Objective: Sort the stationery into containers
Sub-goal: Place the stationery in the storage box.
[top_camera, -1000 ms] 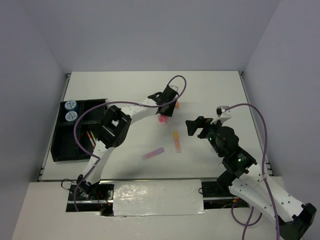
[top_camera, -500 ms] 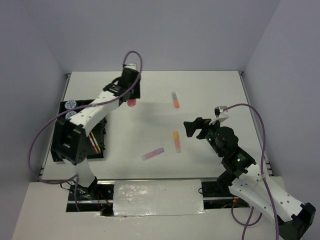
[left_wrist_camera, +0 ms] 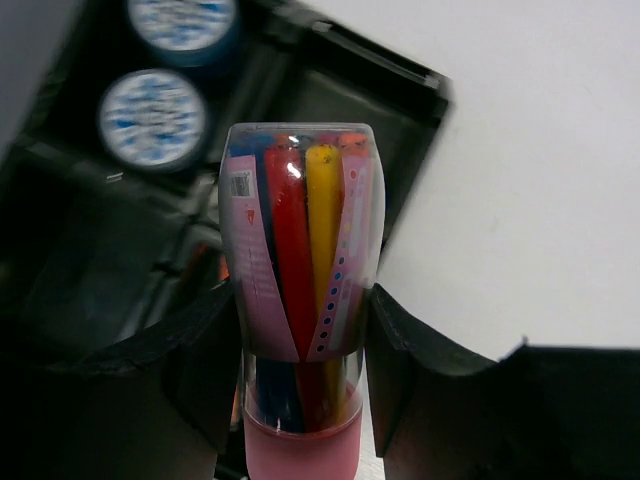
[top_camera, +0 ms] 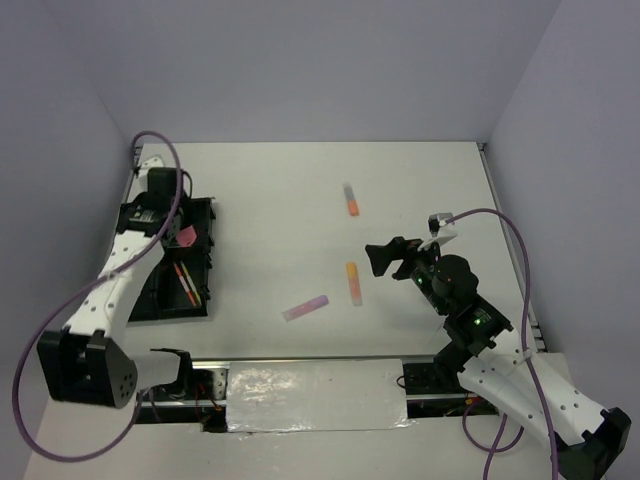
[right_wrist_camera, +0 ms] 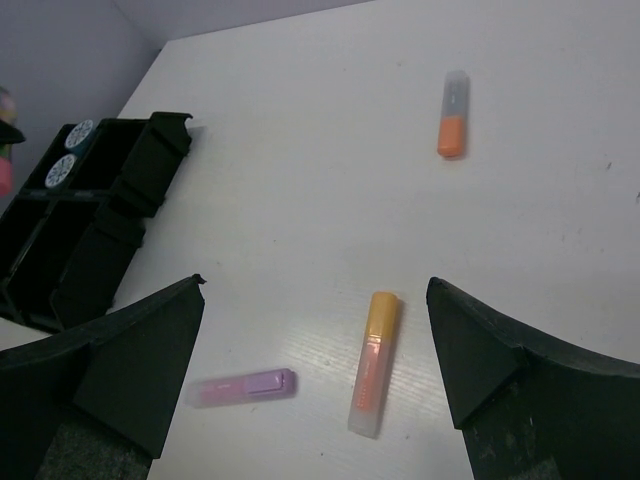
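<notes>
In the last second the left arm has swung from mid-table to above the black tray [top_camera: 155, 302], so a drop-off looks close. The left gripper [left_wrist_camera: 300, 320] hangs over the compartments, clamped on a clear pack of coloured pens [left_wrist_camera: 300, 220]. The right gripper [right_wrist_camera: 315, 295] hovers spread wide and empty above the highlighter [right_wrist_camera: 372, 362]. The lilac stick [right_wrist_camera: 242, 388] and orange stick [right_wrist_camera: 452, 115] lie loose on the table.

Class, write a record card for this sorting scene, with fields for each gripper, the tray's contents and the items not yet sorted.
Left gripper: shut on a clear pack of coloured pens, over the tray
Right gripper: open, empty, above the table
In tray: two blue-white rolls, thin pens
Loose on table: lilac stick, orange-pink highlighter, orange-grey stick
</notes>
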Tool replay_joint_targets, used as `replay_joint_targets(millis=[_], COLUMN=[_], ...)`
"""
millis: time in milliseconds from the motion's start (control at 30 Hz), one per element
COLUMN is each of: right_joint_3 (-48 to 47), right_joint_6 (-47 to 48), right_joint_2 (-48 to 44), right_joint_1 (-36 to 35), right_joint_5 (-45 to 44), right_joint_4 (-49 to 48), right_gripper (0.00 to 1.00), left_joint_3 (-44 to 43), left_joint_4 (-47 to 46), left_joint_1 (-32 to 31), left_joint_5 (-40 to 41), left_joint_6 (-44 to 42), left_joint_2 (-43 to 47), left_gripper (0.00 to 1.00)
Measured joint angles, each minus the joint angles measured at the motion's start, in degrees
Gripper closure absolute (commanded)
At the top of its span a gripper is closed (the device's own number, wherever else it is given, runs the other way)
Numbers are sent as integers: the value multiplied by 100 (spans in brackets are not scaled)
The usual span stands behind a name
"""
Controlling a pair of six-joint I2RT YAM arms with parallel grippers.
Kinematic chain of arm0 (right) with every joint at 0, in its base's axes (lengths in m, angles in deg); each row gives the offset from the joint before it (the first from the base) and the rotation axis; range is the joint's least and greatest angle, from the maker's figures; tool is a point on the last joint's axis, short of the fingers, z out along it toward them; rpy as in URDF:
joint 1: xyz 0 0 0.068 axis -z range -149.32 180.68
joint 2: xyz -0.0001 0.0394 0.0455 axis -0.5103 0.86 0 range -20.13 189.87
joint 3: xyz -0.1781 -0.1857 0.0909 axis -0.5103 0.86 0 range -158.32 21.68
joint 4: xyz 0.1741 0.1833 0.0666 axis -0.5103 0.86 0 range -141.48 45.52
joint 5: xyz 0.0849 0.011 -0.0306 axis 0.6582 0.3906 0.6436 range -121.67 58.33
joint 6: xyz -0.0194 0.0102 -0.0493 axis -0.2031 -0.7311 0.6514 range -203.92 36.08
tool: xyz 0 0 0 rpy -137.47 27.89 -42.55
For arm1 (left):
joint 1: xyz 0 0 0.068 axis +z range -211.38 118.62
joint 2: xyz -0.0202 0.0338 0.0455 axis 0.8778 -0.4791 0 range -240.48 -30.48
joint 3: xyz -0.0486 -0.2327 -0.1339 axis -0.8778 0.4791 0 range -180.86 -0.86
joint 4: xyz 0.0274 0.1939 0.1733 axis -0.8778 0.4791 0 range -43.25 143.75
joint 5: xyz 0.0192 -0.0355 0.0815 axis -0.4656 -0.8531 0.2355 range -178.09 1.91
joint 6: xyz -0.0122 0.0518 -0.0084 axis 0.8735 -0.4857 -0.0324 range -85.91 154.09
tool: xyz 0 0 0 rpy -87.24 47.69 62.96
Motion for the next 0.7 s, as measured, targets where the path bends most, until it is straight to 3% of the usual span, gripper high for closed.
replay_joint_targets(millis=[200,700], right_joint_3=[0,2], right_joint_6=[4,85], right_joint_2=[57,190], right_joint_1=[13,13], right_joint_5=[103,361], right_joint_4=[-42,-105], right_gripper=[0,0], left_joint_3=[636,1384], left_joint_4=[461,872], left_joint_1=[555,1257], left_joint_5=[645,531], left_joint_6=[415,-310], left_joint_2=[1222,1875], left_gripper=[100,100])
